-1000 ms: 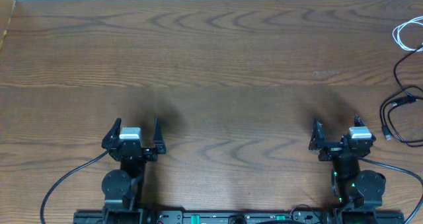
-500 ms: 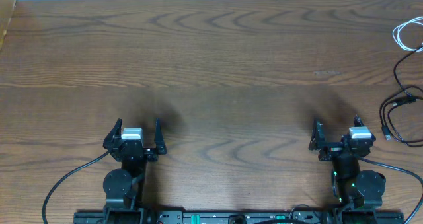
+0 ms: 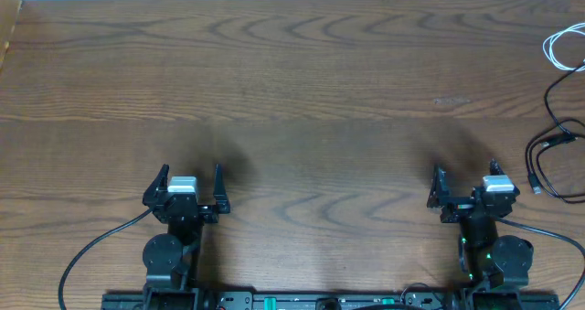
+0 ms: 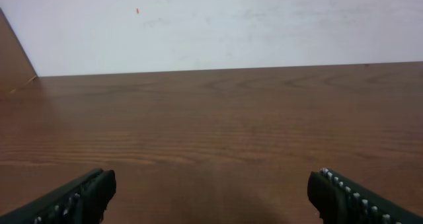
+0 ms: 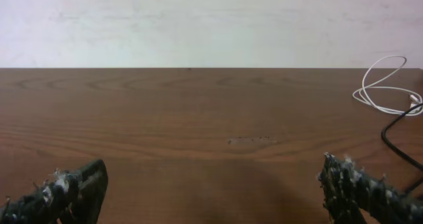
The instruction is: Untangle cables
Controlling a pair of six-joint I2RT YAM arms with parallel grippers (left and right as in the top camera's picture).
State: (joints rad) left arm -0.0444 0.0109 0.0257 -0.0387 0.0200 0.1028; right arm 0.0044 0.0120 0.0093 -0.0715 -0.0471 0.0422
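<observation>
Both arms sit at the near edge of the wooden worktop (image 3: 292,72), with the left pincer (image 3: 190,171) and right pincer (image 3: 465,170) spread wide, gripping nothing. The white cable (image 3: 547,47) and looped black cables (image 3: 547,142) lie at the far right edge, well apart from both.

A dark wood-grain table (image 3: 274,81) (with one faint pale scuff (image 3: 450,101) toward its right) meets a plain white wall (image 4: 218,26) behind.
</observation>
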